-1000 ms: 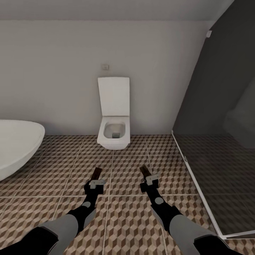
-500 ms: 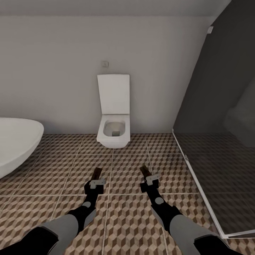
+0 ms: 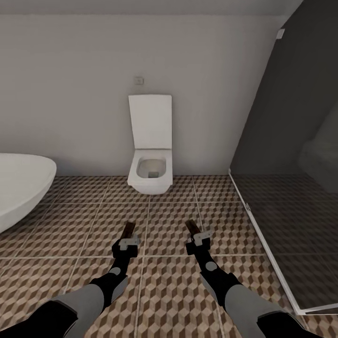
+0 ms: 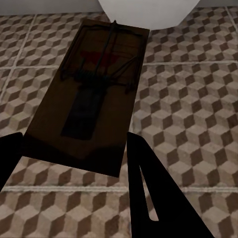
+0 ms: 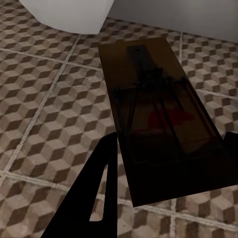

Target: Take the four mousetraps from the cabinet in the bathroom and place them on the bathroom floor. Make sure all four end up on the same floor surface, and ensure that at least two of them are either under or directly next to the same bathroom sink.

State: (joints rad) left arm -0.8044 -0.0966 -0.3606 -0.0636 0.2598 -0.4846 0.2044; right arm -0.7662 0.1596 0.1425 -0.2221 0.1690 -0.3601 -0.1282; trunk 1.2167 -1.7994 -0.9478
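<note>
In the head view both arms reach forward low in the frame, above the bathroom floor (image 3: 169, 291) of brown and cream cube-patterned tiles. The left pincer (image 3: 127, 233) is clenched on a mousetrap (image 3: 128, 230), a flat brown board that juts forward from between its fingers. The right pincer (image 3: 193, 231) grasps a second mousetrap (image 3: 191, 227) the same way. In the left wrist view the left-hand mousetrap (image 4: 94, 94) sits between two dark fingers (image 4: 158, 198), showing black wire and a red bit. The right wrist view shows the other mousetrap (image 5: 161, 114) likewise held. A white toilet (image 3: 150, 173) with raised lid stands at frame centre, a white bathtub (image 3: 21, 188) at left edge, a dark glass-walled shower (image 3: 291, 188) at right.
</note>
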